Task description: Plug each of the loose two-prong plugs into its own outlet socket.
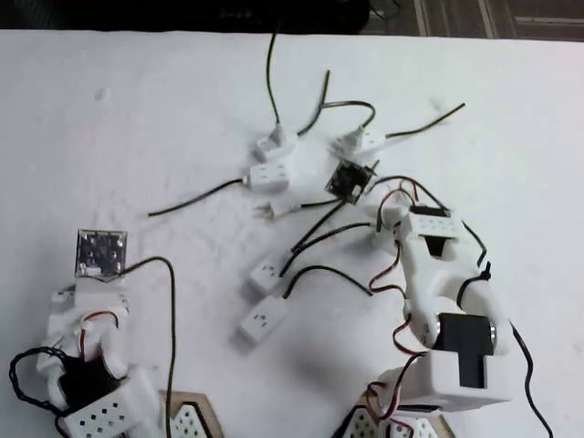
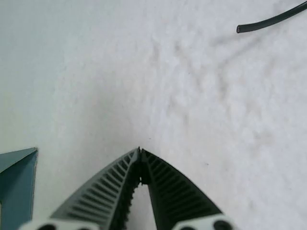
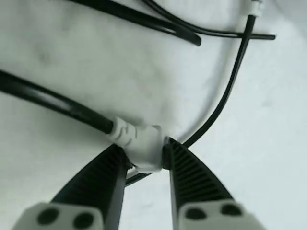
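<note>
My right gripper (image 3: 143, 147) is shut on a white two-prong plug (image 3: 136, 134) with a black cable, low over the table; in the high view this gripper (image 1: 374, 208) is right of centre among the cables. Another loose white plug (image 1: 274, 210) lies at the centre, prongs pointing left. White outlet sockets lie at the centre (image 1: 271, 175), lower centre (image 1: 266, 274) and just below that (image 1: 263, 320). Near the back, two more white sockets lie, each with a white plug (image 1: 276, 143) at it. My left gripper (image 2: 140, 160) is shut on nothing over bare table.
Black cables (image 1: 328, 233) cross the table between the sockets and the right arm. One cable end (image 2: 239, 29) lies ahead of the left gripper. The left arm (image 1: 91, 310) stands at the near left corner. The table's back edge (image 1: 182, 31) meets a dark floor.
</note>
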You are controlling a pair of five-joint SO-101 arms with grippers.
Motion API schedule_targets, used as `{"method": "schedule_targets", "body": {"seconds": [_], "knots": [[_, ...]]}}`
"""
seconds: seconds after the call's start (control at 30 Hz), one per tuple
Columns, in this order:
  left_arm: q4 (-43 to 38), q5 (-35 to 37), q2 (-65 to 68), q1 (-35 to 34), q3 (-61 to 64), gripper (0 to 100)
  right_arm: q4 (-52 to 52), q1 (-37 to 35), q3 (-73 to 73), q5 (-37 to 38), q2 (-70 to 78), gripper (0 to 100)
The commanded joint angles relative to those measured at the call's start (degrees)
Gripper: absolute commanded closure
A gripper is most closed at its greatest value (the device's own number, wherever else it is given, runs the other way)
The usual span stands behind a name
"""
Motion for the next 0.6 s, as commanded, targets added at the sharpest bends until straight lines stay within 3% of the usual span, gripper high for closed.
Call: {"method": "schedule_targets", "body": {"seconds": [0.0, 0.33, 0.57], "knots": [[0.3, 0.3, -0.8, -0.1, -0.4, 98, 7.0, -0.9, -1.8, -4.8, -6.1, 97.8], [0.3, 0.3, -0.8, -0.1, -0.4, 98, 31.0, -4.0, -8.9, -21.7, -17.9, 97.8], [0.3, 0.3, -0.8, -0.1, -0.4, 98, 34.7, -10.1, -8.6, -29.9, -17.8, 97.9]]}}
